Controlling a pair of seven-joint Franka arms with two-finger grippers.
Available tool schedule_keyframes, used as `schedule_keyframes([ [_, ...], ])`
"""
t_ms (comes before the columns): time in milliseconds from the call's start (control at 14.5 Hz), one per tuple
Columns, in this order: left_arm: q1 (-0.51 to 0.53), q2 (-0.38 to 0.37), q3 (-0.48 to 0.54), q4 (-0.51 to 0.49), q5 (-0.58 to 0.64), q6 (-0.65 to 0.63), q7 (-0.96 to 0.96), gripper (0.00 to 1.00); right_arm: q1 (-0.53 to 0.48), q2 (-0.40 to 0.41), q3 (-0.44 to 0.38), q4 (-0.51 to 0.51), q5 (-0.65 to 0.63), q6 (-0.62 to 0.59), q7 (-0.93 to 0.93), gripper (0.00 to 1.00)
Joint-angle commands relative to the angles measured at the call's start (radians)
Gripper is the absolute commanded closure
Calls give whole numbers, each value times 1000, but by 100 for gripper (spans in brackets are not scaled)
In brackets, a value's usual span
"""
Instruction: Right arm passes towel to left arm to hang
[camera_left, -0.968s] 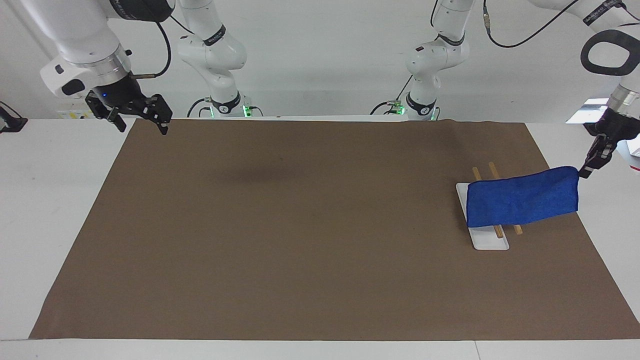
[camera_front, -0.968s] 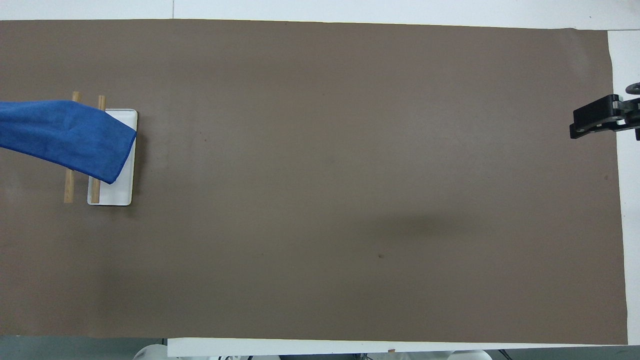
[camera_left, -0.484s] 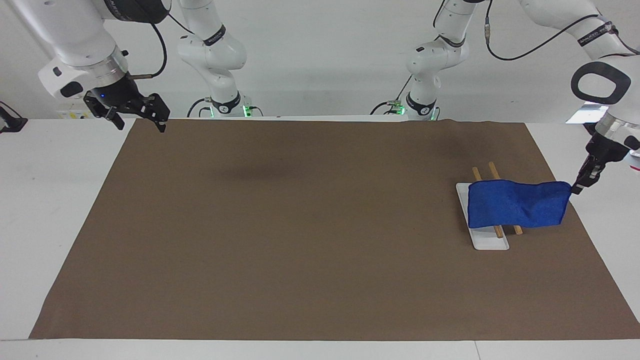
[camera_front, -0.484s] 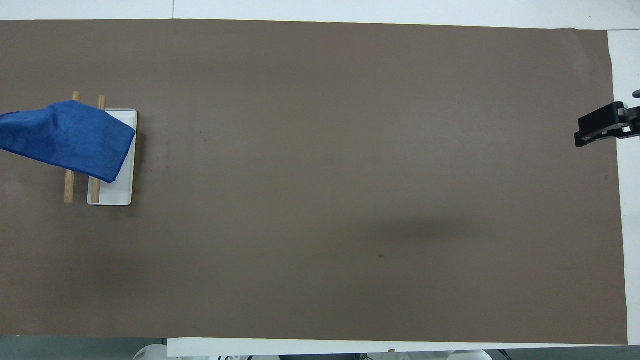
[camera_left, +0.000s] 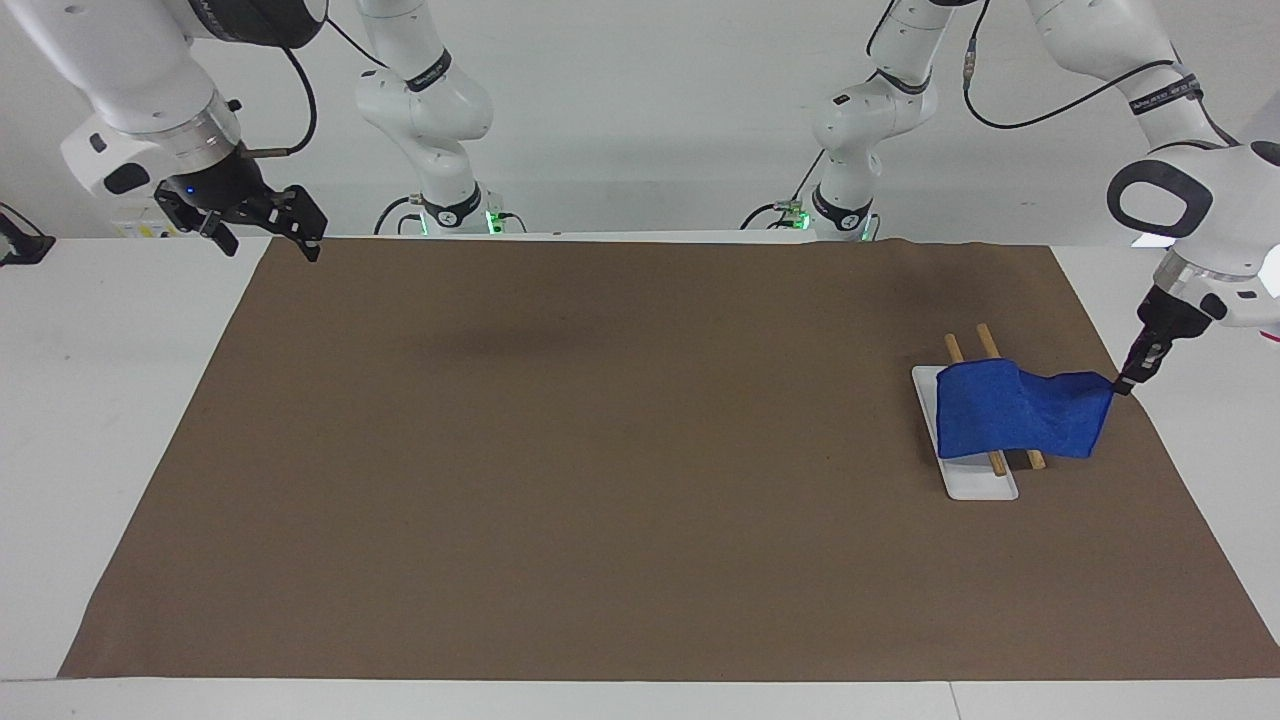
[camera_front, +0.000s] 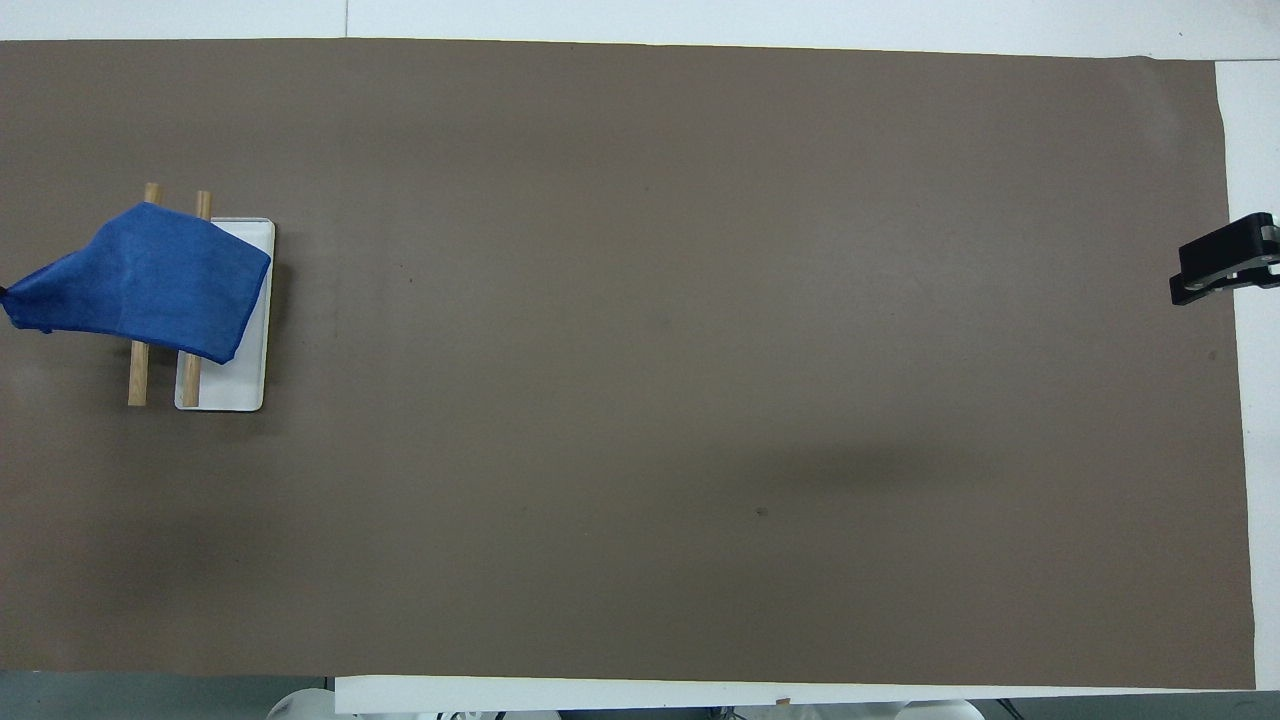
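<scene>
Mat (camera_left: 600, 480), brown, covered most of the table. Right arm (camera_left: 140, 90) waited over the mat's edge at its own end, right gripper (camera_left: 262, 232) with fingers spread, nothing between them. Left arm (camera_left: 1190, 190) reached down at the other end, left gripper (camera_left: 1128, 380) pinched on one corner of the towel (camera_left: 1010, 415). Towel, blue, lay draped over the rack (camera_left: 975, 480), a white base with two wooden rods, sagging between rods and the held corner. Operator, you would have done well to lower that corner slowly and release only once the cloth hung evenly over both rods.
</scene>
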Motion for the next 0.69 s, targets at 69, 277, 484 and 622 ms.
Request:
schedule_keyframes([
  [69, 2, -12, -7, -17, 13, 20, 12, 10, -27, -71, 8, -98, -12, 58, -32, 0],
  [277, -34, -25, -10, 10, 15, -12, 1, 0, -27, -71, 8, -97, -3, 53, -21, 0],
  [484, -83, -84, -11, 96, 15, -206, 4, 0, -12, -71, 11, -98, 4, 46, -25, 0],
  [622, -119, -97, -19, 233, 92, -468, 17, 0, -10, -71, 13, -98, 4, 44, -26, 0],
])
